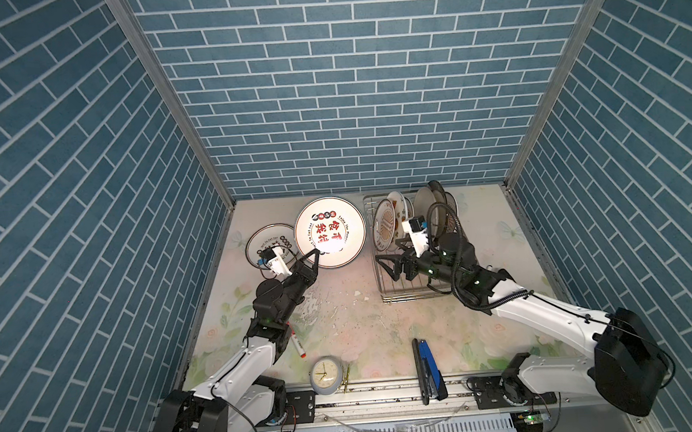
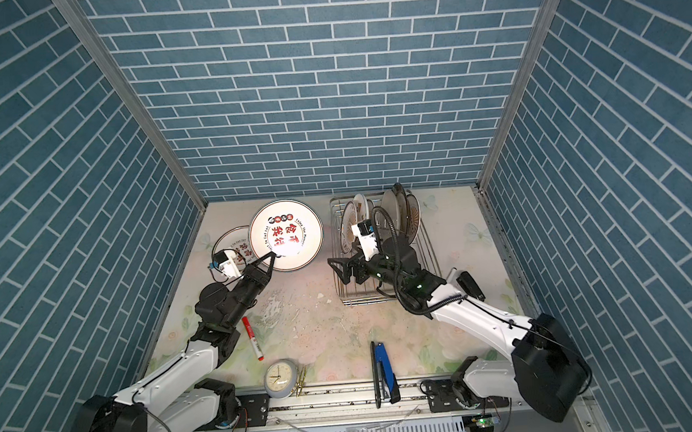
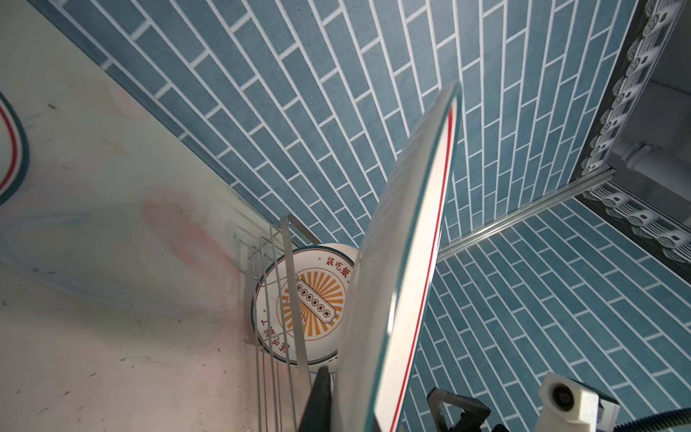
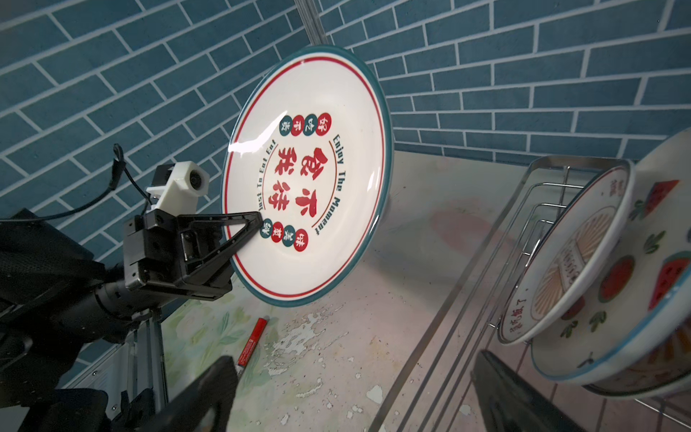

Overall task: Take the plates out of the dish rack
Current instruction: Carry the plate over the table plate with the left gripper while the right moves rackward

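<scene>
My left gripper (image 1: 316, 255) is shut on the near rim of a large white plate (image 1: 331, 232) with a teal rim and red characters. It holds the plate tilted above the table at the back, left of the dish rack (image 1: 408, 298). The right wrist view shows this plate (image 4: 306, 175) face-on. A similar plate (image 1: 269, 241) lies flat at the back left. Several plates stand in the rack, among them a sunburst plate (image 4: 568, 262) and a watermelon plate (image 4: 635, 291). My right gripper (image 1: 390, 253) hangs open and empty over the rack's left side.
A red marker (image 1: 297, 345) lies beside my left arm. A small clock (image 1: 324, 375) and a gold clip (image 1: 346, 377) sit at the front edge, with a blue stapler (image 1: 428, 369) to their right. Blue tiled walls close in the back and both sides.
</scene>
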Robot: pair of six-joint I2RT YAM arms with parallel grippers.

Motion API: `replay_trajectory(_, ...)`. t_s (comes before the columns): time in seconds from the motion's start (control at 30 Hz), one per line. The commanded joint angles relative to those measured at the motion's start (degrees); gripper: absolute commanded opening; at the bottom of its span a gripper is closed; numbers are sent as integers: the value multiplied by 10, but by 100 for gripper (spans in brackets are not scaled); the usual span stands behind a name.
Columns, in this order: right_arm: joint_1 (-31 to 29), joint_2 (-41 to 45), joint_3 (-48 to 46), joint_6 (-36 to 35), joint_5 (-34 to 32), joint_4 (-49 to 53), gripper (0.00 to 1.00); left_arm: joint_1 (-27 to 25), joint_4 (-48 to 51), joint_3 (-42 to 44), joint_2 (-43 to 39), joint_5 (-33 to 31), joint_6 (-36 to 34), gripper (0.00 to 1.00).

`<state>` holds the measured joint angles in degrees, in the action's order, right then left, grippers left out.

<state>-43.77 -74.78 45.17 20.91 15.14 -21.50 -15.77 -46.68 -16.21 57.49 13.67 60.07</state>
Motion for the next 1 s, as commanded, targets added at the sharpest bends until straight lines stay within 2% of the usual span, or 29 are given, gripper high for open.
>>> replay_trajectory(0.0,-16,-43,47,-17,-12,-22,99,13,22,-14,-20,-16,-15,0)
replay_trajectory(0.13,-37,-84,68,-33,-35,-28,99,56,50,-26,-18,-13,3,0)
replay_trajectory(0.3,-54,-135,99,-53,-71,-23,99,102,91,-40,-8,-44,27,0)
replay_trajectory(0.43,-60,-178,136,-63,-73,0,99,128,145,-60,9,-73,48,0)
replay_trajectory(0.53,-63,-209,160,-66,-66,-1,99,153,145,-59,34,-98,67,0)
replay_trajectory(0.63,-65,-235,187,-72,-59,3,99,178,125,-62,65,-93,82,0)
replay_trajectory(0.83,-70,-277,232,-85,-63,21,99,184,166,-90,92,-156,66,0)
replay_trajectory(0.97,-72,-297,251,-85,-66,25,99,196,158,-106,133,-148,78,0)
